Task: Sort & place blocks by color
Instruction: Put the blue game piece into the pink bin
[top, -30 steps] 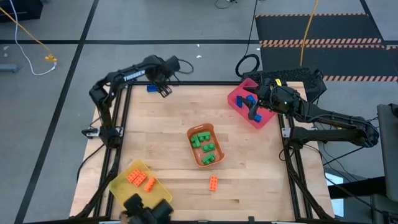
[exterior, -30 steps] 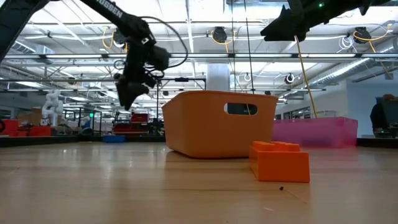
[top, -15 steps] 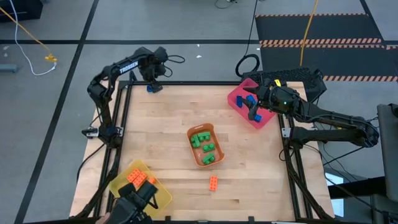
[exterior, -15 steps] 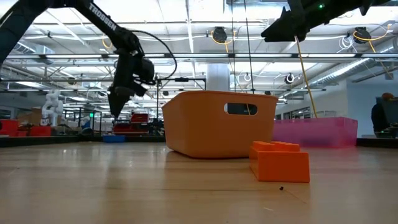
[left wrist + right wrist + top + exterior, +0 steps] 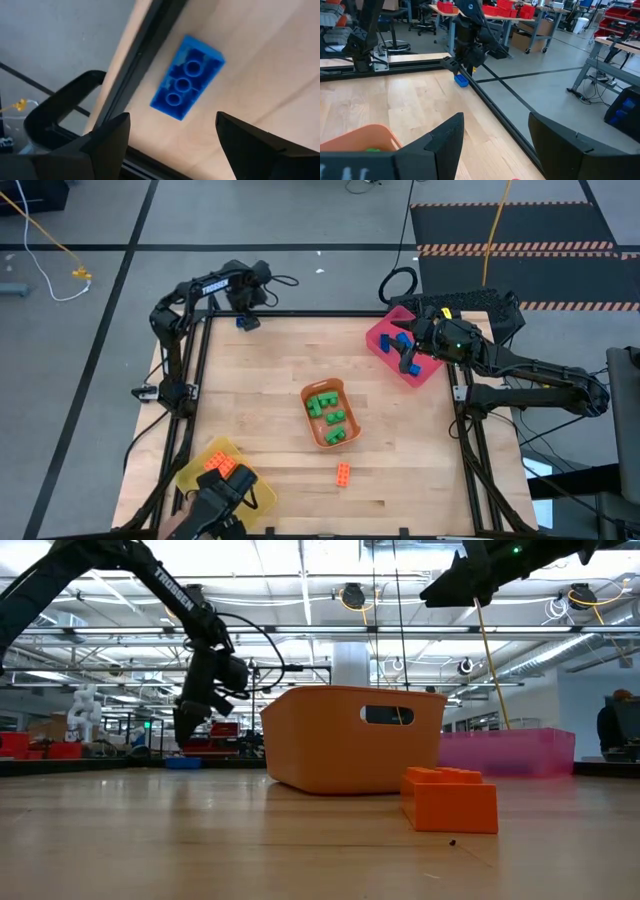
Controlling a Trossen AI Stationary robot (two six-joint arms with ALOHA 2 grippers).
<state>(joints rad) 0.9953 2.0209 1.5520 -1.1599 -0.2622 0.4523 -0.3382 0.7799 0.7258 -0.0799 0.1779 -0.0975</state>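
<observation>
Since the earlier frame, the left arm has swung from over the bench's far-left area back to its far-left edge, and the left gripper (image 5: 246, 308) now hangs low over a blue brick (image 5: 246, 322); the right arm has not shifted. In the left wrist view the jaws stand wide apart and empty, with the blue brick (image 5: 187, 77) lying stud side down between and beyond the fingers (image 5: 111, 135), just beside the dark frame rail (image 5: 131, 70) that edges the wooden bench (image 5: 270, 380). The word TROSSEN reads in white along the left arm's link (image 5: 168, 588). The right gripper (image 5: 408, 362) hovers over the pink tray (image 5: 385, 340) at the far-right corner, its jaws parted with nothing visible between them. Blue bricks (image 5: 401, 340) lie in the pink tray. The orange tray (image 5: 318, 430) at mid-bench holds several green bricks (image 5: 328, 408). The yellow tray (image 5: 195, 472) at the near-left corner holds orange bricks (image 5: 222, 467), partly hidden by a dark camera mount (image 5: 222, 505). One orange brick (image 5: 343, 474) lies loose on the bench near the front, well apart from every tray; in the low view it stands before the orange tray (image 5: 352, 738).
</observation>
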